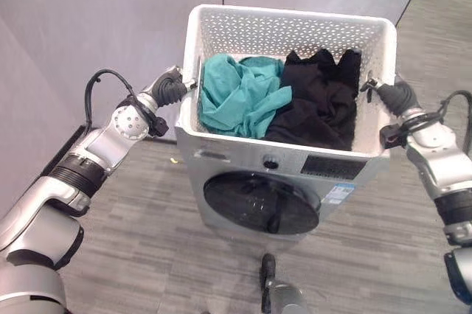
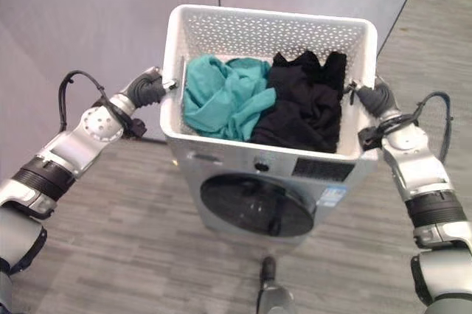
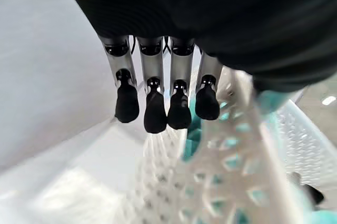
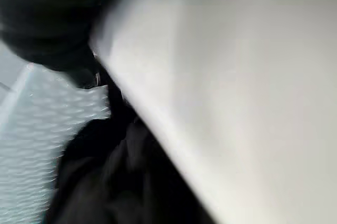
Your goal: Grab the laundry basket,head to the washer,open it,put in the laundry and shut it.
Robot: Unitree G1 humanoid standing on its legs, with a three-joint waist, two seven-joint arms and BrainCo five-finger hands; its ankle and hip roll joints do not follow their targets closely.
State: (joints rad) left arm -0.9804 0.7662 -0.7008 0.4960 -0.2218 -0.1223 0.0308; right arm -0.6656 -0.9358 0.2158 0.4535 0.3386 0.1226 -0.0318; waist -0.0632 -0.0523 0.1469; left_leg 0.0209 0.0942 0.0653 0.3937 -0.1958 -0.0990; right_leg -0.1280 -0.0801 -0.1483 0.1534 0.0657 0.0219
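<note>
A white perforated laundry basket (image 1: 287, 15) is held over the top of the washer (image 1: 221, 170); I cannot tell whether it rests on it. Inside lie a teal cloth (image 1: 240, 96) on the left and black clothes (image 1: 321, 100) on the right. My left hand (image 1: 168, 90) grips the basket's left rim, thumb hooked inside. In the left wrist view its fingers (image 3: 155, 111) run down the outside of the basket wall (image 3: 231, 171). My right hand (image 1: 398, 96) grips the right rim the same way. The washer's round dark door (image 1: 262, 203) is shut.
Grey wall panels (image 1: 110, 12) stand close behind the washer. Grey wood-pattern floor (image 1: 140, 240) stretches in front of the washer and to both sides of it.
</note>
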